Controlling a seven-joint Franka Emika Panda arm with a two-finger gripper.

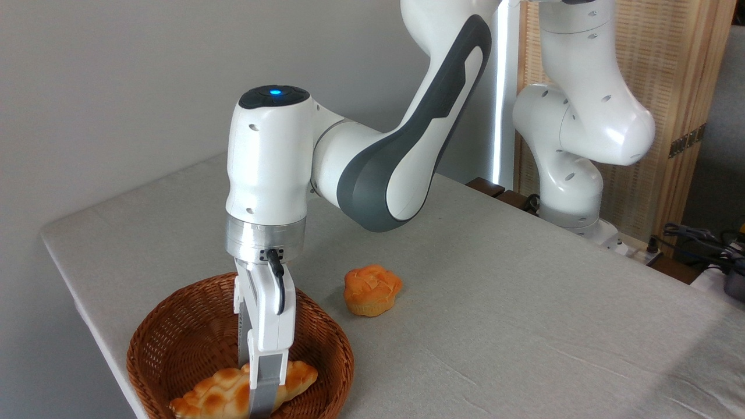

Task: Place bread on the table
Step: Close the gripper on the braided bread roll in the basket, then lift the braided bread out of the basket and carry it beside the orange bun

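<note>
Camera: bread [224,396] lies in basket [174,326], near left; gripper [262,401] straddles it, clamping unclear. Lift and placing on table [524,326] remain.

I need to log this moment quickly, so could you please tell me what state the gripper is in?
Gripper: down in the basket, fingers either side of the bread; whether it is closed on the loaf cannot be told.

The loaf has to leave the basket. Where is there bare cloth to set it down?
Bare table lies right of the muffin bun, and behind the basket toward the far left corner. It is crowded by the gripper on the bread.
</note>
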